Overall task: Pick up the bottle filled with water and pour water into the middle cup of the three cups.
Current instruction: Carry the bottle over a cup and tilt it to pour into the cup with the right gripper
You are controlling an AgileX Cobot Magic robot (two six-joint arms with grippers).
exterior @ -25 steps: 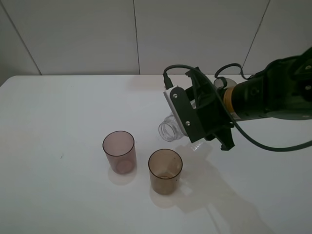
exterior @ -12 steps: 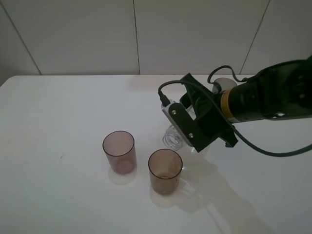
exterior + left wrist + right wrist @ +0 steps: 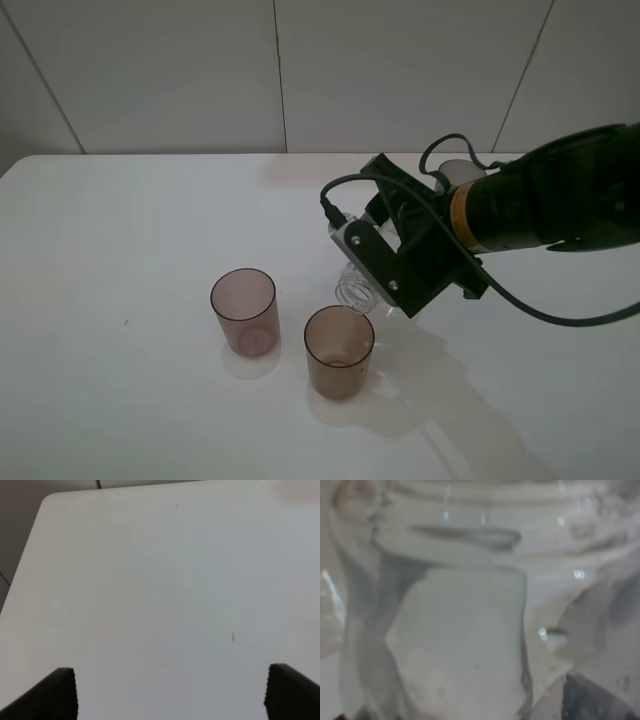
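My right gripper (image 3: 388, 262) is shut on the clear bottle (image 3: 355, 288) and holds it tipped steeply. The bottle's open mouth points down-left, just above the far rim of the amber-brown middle cup (image 3: 339, 352). The mauve-pink cup (image 3: 244, 310) stands to the left of the amber one. The dark grey cup (image 3: 456, 172) shows only as a sliver behind the right arm. The bottle (image 3: 460, 630) fills the right wrist view, close and blurred. My left gripper (image 3: 170, 700) is open over bare table and does not show in the exterior view.
The white table (image 3: 120, 240) runs left to its edge and back to a white panelled wall. The right arm's black cable (image 3: 560, 318) loops over the table at the right. A small dark speck (image 3: 233, 637) marks the table in the left wrist view.
The right gripper has rolled and lowered the bottle. Its mouth has dropped from beside the amber cup's far side to just over its rim. The cups have not moved.
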